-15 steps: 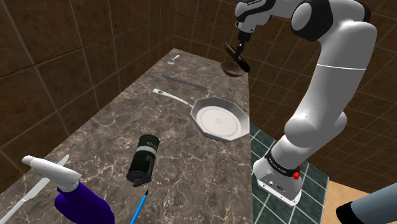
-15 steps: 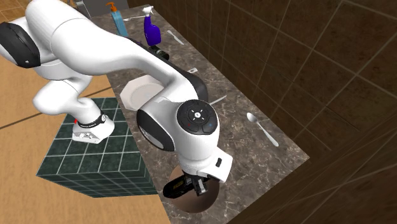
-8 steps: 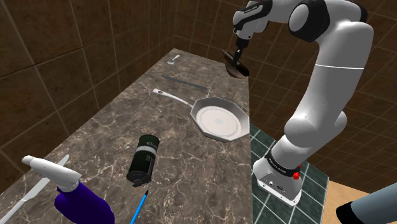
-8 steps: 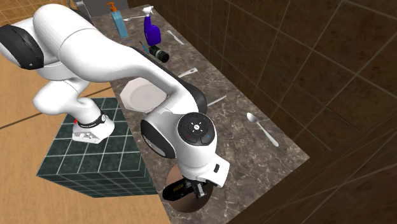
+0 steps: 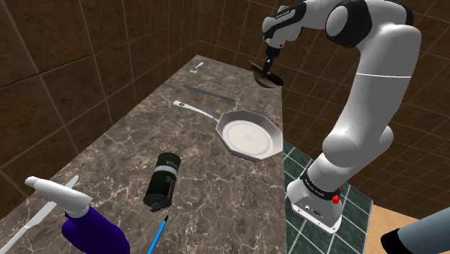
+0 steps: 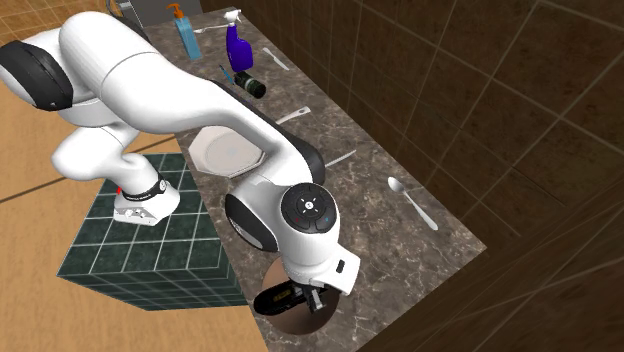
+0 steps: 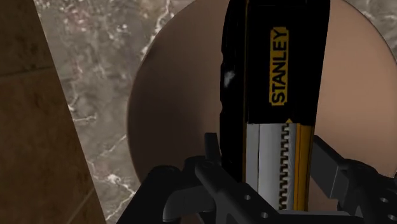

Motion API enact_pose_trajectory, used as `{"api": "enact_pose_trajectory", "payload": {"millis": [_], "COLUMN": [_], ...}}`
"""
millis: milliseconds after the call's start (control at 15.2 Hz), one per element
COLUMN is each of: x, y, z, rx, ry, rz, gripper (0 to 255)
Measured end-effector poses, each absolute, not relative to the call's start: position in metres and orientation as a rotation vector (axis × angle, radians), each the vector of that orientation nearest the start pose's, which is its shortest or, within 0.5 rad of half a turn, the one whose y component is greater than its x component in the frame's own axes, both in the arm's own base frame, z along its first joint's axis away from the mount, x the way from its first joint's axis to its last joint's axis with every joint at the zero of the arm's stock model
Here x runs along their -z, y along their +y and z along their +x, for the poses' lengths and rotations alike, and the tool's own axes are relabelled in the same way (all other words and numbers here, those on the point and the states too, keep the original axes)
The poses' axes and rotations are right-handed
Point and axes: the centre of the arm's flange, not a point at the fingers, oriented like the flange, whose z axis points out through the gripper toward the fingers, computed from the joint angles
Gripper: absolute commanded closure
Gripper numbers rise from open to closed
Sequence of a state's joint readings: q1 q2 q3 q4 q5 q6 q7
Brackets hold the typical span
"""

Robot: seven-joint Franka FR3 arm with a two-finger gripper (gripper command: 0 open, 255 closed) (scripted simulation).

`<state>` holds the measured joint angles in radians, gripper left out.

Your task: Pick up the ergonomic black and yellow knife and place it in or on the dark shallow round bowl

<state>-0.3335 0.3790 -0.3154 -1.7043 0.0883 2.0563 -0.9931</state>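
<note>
Pincer [image 7: 267,156], clenched on the black-and-yellow Stanley knife [image 7: 277,76], has shifted squarely above the brown round bowl [image 7: 178,114] at the table's [image 5: 130,137] far end. Judgement: ready for release; placement outstanding.

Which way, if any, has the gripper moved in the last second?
Yes. In the shoulder view the gripper, clasping the knife, has come slightly down toward the bowl.

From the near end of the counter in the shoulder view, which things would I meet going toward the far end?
Spray bottle → dark bottle → frying pan → grey utensil → bowl, with the gripper holding the knife over it.
</note>
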Motion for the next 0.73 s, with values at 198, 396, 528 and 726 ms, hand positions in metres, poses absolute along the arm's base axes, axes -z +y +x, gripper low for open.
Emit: {"api": "enact_pose_trajectory", "payload": {"millis": [198, 396, 528, 726], "x": [-0.378, -0.375, -0.376, -0.402], "y": [-0.376, -0.376, -0.377, -0.378], "z": [0.534, 0.533, 0.532, 0.535], "rx": [-0.056, -0.062, -0.063, -0.062], "ry": [-0.506, -0.504, -0.503, -0.503], "rz": [-3.118, -3.116, -3.116, -3.117], "gripper": [0, 0, 0, 0]}}
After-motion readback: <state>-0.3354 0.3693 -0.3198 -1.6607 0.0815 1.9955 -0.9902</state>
